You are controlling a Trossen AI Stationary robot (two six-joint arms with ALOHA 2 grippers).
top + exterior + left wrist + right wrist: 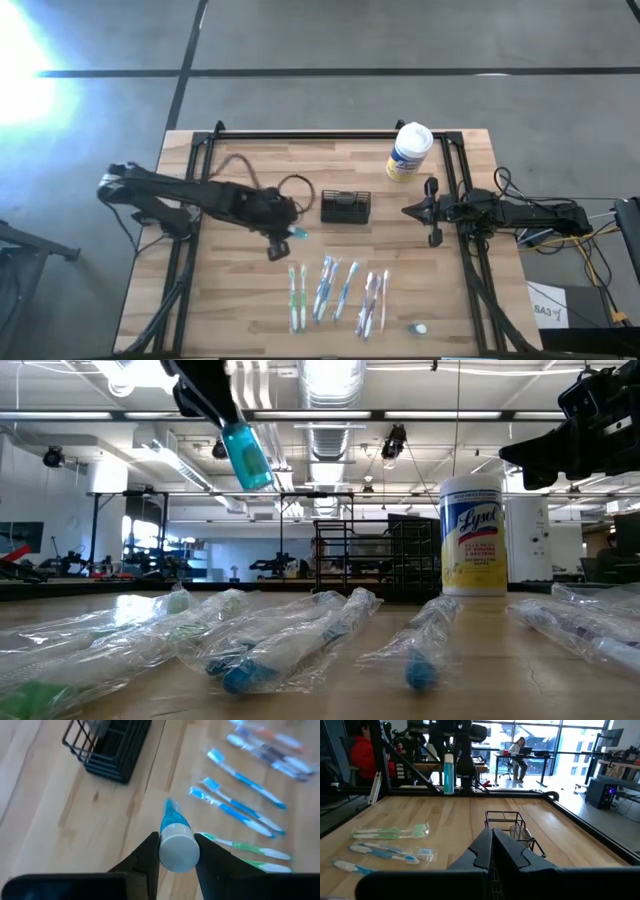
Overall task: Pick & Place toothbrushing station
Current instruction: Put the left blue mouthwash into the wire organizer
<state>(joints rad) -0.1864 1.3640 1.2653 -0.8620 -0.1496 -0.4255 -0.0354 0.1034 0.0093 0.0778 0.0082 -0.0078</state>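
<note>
My left gripper [287,232] is shut on a blue toothpaste tube [299,234] above the table, near-left of the black wire-mesh caddy [345,207]. In the low view the tube [247,455] hangs under the gripper. The caddy also shows in the left wrist view [107,745] and the right wrist view [512,831]; it stands on its base mid-table. My right gripper [408,210] is shut and empty, just right of the caddy, pointing at it. My left gripper [177,840] pinches the tube's white cap end [176,856] between its two fingers, one on each side. The fingers come from above, pointing down. The tube hangs below them, slightly tilted, its blue body [171,815] lifted clear of the table.
Several bagged toothbrushes [335,290] lie in a row near the front edge, below the tube. A white canister with a yellow label [408,152] stands at the back right. A small round piece [419,328] lies at the front right. People sit in the room beyond.
</note>
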